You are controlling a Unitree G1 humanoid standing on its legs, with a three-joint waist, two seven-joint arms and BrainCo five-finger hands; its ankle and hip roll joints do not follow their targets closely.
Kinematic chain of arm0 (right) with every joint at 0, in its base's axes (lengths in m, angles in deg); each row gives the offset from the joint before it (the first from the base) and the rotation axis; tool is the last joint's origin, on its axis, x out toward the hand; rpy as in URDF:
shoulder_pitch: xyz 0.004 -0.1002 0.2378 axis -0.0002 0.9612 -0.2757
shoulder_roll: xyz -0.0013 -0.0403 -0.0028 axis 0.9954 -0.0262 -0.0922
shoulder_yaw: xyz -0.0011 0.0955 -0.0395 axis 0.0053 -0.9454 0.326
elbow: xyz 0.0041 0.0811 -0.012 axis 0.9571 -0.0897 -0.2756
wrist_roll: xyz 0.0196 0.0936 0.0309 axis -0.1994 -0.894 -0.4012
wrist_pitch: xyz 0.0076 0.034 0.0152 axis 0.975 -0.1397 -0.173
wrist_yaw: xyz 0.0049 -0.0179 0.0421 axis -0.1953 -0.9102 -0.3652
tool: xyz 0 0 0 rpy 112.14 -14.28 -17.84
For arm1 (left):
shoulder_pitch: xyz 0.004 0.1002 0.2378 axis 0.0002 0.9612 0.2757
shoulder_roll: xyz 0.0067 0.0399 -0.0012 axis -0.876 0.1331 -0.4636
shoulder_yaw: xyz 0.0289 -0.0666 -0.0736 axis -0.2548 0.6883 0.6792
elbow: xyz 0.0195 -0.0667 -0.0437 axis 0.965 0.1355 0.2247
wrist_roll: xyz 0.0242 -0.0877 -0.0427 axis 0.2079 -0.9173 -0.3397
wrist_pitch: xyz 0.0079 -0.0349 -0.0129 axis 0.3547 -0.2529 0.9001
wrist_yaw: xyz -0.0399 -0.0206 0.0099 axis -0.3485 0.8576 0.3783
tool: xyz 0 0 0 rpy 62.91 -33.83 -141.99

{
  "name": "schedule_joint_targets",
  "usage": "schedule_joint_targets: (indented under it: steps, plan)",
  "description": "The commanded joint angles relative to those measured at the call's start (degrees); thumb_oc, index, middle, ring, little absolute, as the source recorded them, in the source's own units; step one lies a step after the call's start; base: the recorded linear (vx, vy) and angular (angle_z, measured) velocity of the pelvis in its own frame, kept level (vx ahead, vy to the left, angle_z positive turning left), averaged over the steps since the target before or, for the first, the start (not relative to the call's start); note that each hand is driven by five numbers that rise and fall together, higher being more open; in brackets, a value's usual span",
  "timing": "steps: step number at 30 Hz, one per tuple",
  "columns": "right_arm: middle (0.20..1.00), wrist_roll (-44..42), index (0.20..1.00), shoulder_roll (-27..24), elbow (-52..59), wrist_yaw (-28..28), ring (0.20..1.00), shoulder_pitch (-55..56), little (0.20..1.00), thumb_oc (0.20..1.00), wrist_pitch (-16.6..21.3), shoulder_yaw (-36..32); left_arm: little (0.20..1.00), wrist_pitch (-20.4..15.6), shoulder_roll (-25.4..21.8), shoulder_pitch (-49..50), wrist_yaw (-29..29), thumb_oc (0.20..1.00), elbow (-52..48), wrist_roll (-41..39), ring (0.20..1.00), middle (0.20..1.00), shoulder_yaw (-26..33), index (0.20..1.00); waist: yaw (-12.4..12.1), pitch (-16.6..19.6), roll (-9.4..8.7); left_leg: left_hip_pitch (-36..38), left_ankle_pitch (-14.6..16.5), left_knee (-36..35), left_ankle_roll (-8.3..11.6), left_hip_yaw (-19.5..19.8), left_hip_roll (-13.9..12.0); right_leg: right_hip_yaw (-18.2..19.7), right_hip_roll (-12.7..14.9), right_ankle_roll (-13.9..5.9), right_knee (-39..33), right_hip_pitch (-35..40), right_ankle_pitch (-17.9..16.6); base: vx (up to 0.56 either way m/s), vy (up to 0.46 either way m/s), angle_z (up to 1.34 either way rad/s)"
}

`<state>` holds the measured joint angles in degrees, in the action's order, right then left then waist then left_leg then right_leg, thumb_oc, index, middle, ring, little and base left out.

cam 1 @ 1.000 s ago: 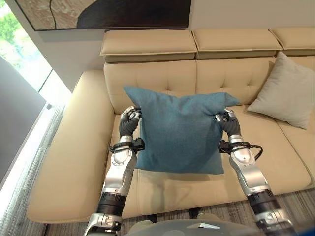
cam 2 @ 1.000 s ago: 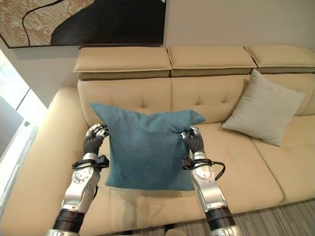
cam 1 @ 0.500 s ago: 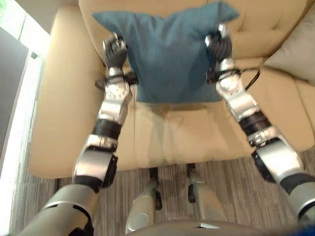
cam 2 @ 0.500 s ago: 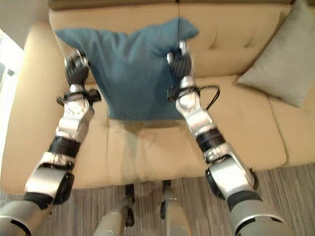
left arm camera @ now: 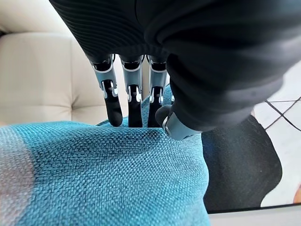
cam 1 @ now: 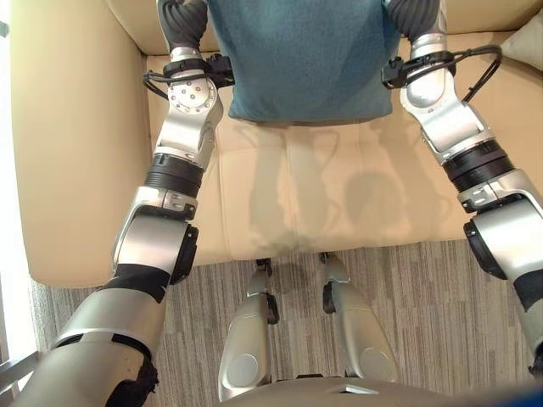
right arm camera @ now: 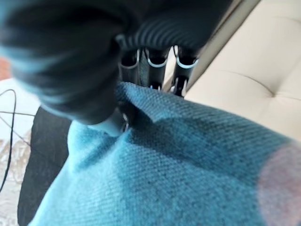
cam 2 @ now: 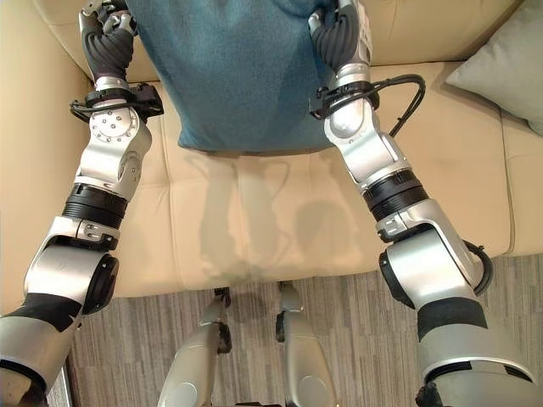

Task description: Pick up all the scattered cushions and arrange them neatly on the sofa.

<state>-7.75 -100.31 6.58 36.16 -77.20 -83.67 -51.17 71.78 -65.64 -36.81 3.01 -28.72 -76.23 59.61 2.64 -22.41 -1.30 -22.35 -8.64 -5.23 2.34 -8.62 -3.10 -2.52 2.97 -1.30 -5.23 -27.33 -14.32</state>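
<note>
Held up between both hands: one blue cushion (cam 1: pixel 305 59), over the seat of the tan sofa (cam 1: pixel 339 186), close to the backrest. Lower edge hanging just above the seat, not clearly touching it.

Left hand (cam 2: pixel 106 38) at the cushion's left edge, right hand (cam 2: pixel 339 38) at its right edge. Seen from the head only as dark ribbed covers, with a few silver fingers showing at the top in the right eye view.

Shown better up close. In the left wrist view, silver fingers (left arm camera: pixel 113 106) with dark tips pressed down into the blue cloth (left arm camera: pixel 94 174), thumb tucked in beside them, cloth pinched between. Left hand closed on the cushion. Tan tufted sofa back beyond the fingers, plus a dark and white painting on the wall off to one side.

In the right wrist view, fingers (right arm camera: pixel 181 70) curled over the top edge of the blue cloth (right arm camera: pixel 164 165), thumb pushed in from the near side. Right hand closed on the cushion too. Tan sofa back past the fingers here as well.

Second cushion, light grey (cam 2: pixel 505 72), caught in the right eye view, leaning on the sofa well off to the right of the blue one. Just a sliver of it in the left eye view.

Striped grey carpet (cam 1: pixel 424 322) in front of the sofa.
</note>
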Motion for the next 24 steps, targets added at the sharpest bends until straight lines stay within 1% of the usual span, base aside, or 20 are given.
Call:
schedule_joint_targets:
  steps: [1,2,5,9,10,11,12,13,16,18,20,21,22,23,24]
  plan:
    - [1.000,-0.1,1.000,1.8,1.1,0.9,1.000,-8.7,1.000,1.000,4.1,1.6,1.000,-4.2,-3.1,-8.7,-1.4,1.000,-0.8,1.1,1.000,1.000,-3.1,1.000,0.0,-1.7,1.16,3.1,3.4,0.2,3.74,2.3,1.1,-1.1,0.8,-3.68,0.2,8.6,5.8,0.00,0.000,0.00]
    - [1.000,0.0,1.000,1.4,0.7,0.9,1.000,-8.9,1.000,1.000,4.1,1.9,1.000,-4.1,-3.5,-8.7,-1.4,1.000,-0.5,1.1,1.000,1.000,-3.0,1.000,0.1,-2.0,1.18,3.2,3.4,0.2,3.78,2.3,1.1,-1.1,0.8,-3.67,0.2,8.7,5.8,0.00,0.000,0.00]
    - [1.000,0.1,1.000,-2.3,-2.8,1.1,1.000,-12.2,1.000,1.000,3.6,5.4,1.000,-3.8,-5.5,-9.4,-1.7,1.000,2.5,-0.3,1.000,1.000,-3.0,1.000,0.0,-3.0,1.17,4.3,3.8,0.2,3.81,2.3,0.9,-1.4,0.7,-3.69,0.2,9.6,6.1,0.00,-0.011,0.00]
    - [1.000,0.6,1.000,-6.4,-9.6,0.4,1.000,-17.9,1.000,1.000,2.1,10.7,1.000,-3.0,-10.7,-12.2,-2.5,1.000,6.6,-2.0,1.000,1.000,-5.4,1.000,-0.1,-3.7,1.28,4.9,3.5,0.2,3.73,2.1,0.9,-1.6,0.6,-3.52,0.2,10.3,5.8,-0.01,-0.014,-0.01]
    - [1.000,0.0,1.000,-8.8,-13.5,-0.4,1.000,-19.2,1.000,1.000,0.7,11.2,1.000,-2.9,-12.3,-11.7,-1.5,1.000,8.7,-3.6,1.000,1.000,-4.2,1.000,-0.4,-3.9,1.43,5.7,4.0,0.2,3.74,2.2,0.9,-1.9,0.5,-3.44,0.2,11.1,6.3,-0.04,-0.029,0.02]
    - [1.000,-0.1,1.000,-9.9,-14.5,-0.5,1.000,-19.2,1.000,1.000,0.4,11.5,1.000,-2.8,-12.9,-11.1,-1.3,1.000,8.6,-3.6,1.000,1.000,-3.8,1.000,-0.4,-3.8,1.47,5.5,3.6,0.2,3.69,2.1,0.9,-2.0,0.5,-3.38,0.2,10.8,6.0,-0.01,-0.029,0.04]
    - [1.000,-0.2,1.000,-12.8,-15.2,-0.4,1.000,-18.1,1.000,1.000,-0.1,11.7,1.000,-2.6,-14.1,-8.9,-1.3,1.000,7.5,-3.4,1.000,1.000,-2.7,1.000,-0.5,-3.6,1.56,5.9,3.7,0.2,3.65,2.0,1.0,-2.1,0.5,-3.31,0.2,11.2,6.1,-0.02,-0.017,0.04]
    - [1.000,-0.5,1.000,-14.3,-14.7,-0.4,1.000,-16.9,1.000,1.000,-0.1,11.0,1.000,-2.5,-14.7,-7.0,-1.4,1.000,6.6,-3.4,1.000,1.000,-2.0,1.000,-0.5,-3.4,1.62,6.2,3.9,0.2,3.65,2.0,1.0,-2.1,0.5,-3.27,0.2,11.4,6.3,0.02,-0.019,0.04]
    - [1.000,-1.4,1.000,-18.7,-11.6,0.1,1.000,-8.0,1.000,1.000,0.2,5.9,1.000,-1.6,-16.0,1.9,-2.9,1.000,1.1,-1.9,1.000,1.000,0.8,1.000,-0.6,-2.2,1.62,7.5,4.4,0.2,3.58,1.6,1.0,-2.3,0.4,-3.06,0.2,12.6,6.7,0.04,-0.032,0.10]
    - [1.000,-0.7,1.000,-22.1,-5.2,1.6,1.000,2.9,1.000,1.000,0.1,0.3,1.000,-0.3,-16.2,12.1,-4.6,1.000,-7.0,0.1,1.000,1.000,4.0,1.000,-0.7,-0.6,1.42,9.0,5.0,0.2,3.37,1.3,1.1,-2.5,0.2,-2.93,0.2,13.8,7.2,0.08,-0.050,0.16]
    - [1.000,-0.9,1.000,-23.9,3.6,4.1,1.000,19.7,1.000,1.000,0.8,-10.2,1.000,0.5,-14.0,27.1,-6.7,1.000,-16.1,1.5,1.000,1.000,9.6,1.000,-0.8,1.7,1.13,11.0,5.6,0.2,3.05,1.0,1.2,-2.7,0.0,-2.91,0.2,15.5,7.9,0.11,-0.055,0.06]
    - [1.000,-0.8,1.000,-23.5,5.2,4.9,1.000,23.9,1.000,1.000,1.0,-12.9,1.000,0.7,-13.7,30.6,-7.3,1.000,-18.2,2.1,1.000,1.000,11.0,1.000,-0.8,2.1,1.20,11.3,5.7,0.2,2.95,0.9,1.2,-2.8,0.0,-2.90,0.2,15.9,8.0,0.09,-0.039,0.02]
    - [1.000,-0.3,1.000,-22.4,9.1,6.7,1.000,32.1,1.000,1.000,1.0,-17.3,1.000,1.3,-12.6,37.0,-8.5,1.000,-22.5,3.2,1.000,1.000,12.5,1.000,-1.0,3.4,1.03,12.2,6.1,0.2,2.79,0.9,1.1,-2.8,-0.1,-2.99,0.2,16.7,8.3,0.09,-0.029,0.04]
    - [1.000,0.3,1.000,-21.6,11.7,7.7,1.000,37.1,1.000,1.000,0.9,-20.5,1.000,1.7,-11.8,41.4,-9.3,1.000,-24.4,4.2,1.000,1.000,13.5,1.000,-1.0,4.3,1.06,12.8,6.2,0.2,2.71,0.8,1.1,-2.8,-0.2,-2.97,0.2,17.3,8.6,0.10,-0.020,0.00]
    - [1.000,0.3,1.000,-19.2,13.7,8.7,1.000,41.9,1.000,1.000,1.4,-23.1,1.000,1.9,-10.1,45.2,-10.1,1.000,-25.5,4.7,1.000,1.000,14.0,1.000,-1.0,5.2,1.02,13.4,6.3,0.2,2.61,0.6,1.2,-2.8,-0.4,-2.98,0.2,17.9,8.8,0.10,-0.025,0.00]
